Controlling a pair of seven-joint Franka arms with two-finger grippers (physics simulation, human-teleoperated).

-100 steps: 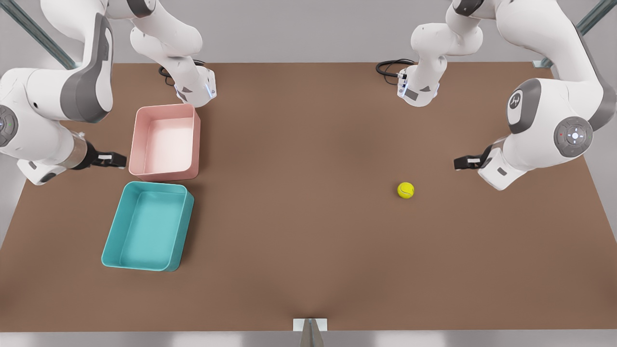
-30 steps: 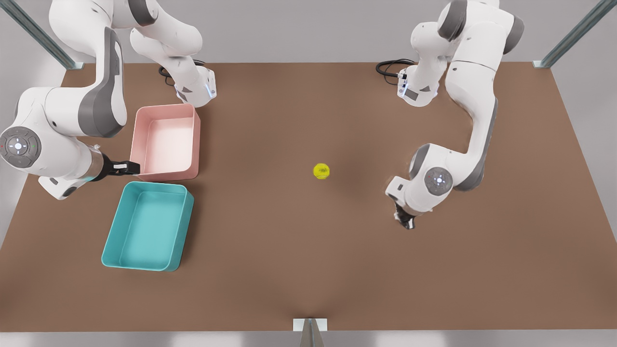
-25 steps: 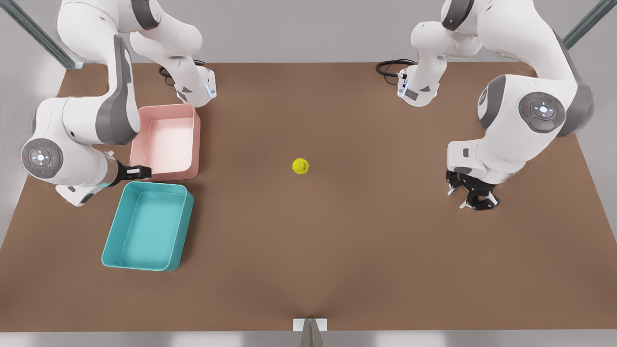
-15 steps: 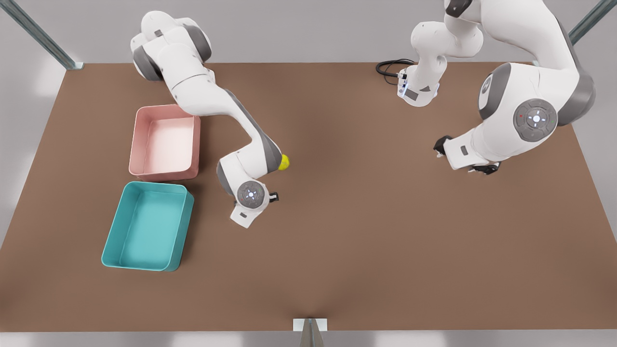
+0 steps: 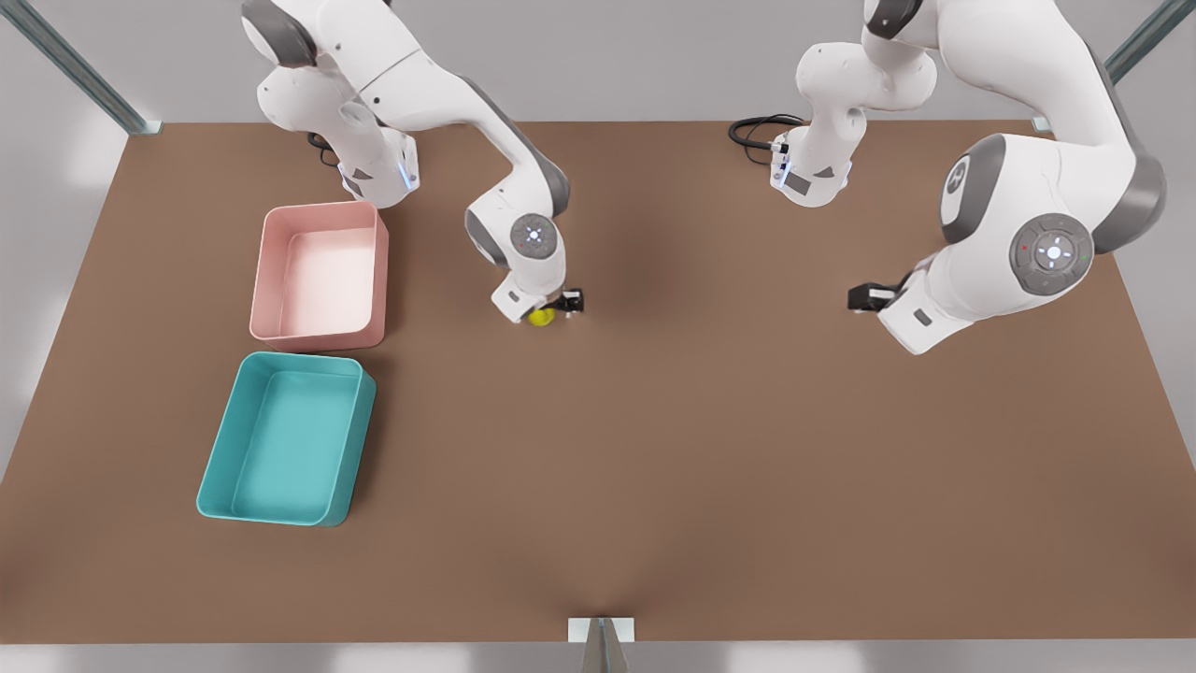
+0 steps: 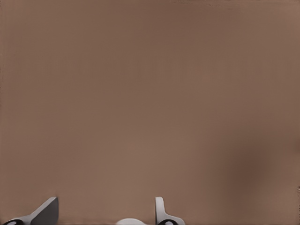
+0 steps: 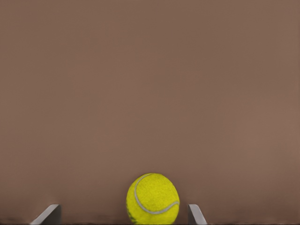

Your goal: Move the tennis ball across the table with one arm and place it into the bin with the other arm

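Observation:
The tennis ball (image 5: 541, 317) lies on the brown table a little left of the middle in the front view. My right gripper (image 5: 553, 307), on the arm at the front view's left, hangs low over it. In the right wrist view the tennis ball (image 7: 153, 198) sits between the spread fingertips (image 7: 48, 213) without touching either, so my right gripper (image 7: 123, 214) is open. The teal bin (image 5: 217, 449) stands at the front left, apart from the ball. My left gripper (image 5: 864, 297), on the arm at the front view's right, waits open over bare table (image 6: 103, 215).
A pale pink tub (image 5: 263, 280) stands just behind the teal bin. The two arm bases (image 5: 378, 173) (image 5: 808, 173) and a black cable (image 5: 752, 131) sit along the back edge. A metal bracket (image 5: 601, 631) marks the middle of the front edge.
The ball has rolled from the front view's right toward the left and slowed. The right arm swung from beside the tubs to bring its gripper over the ball. The left arm drew back.

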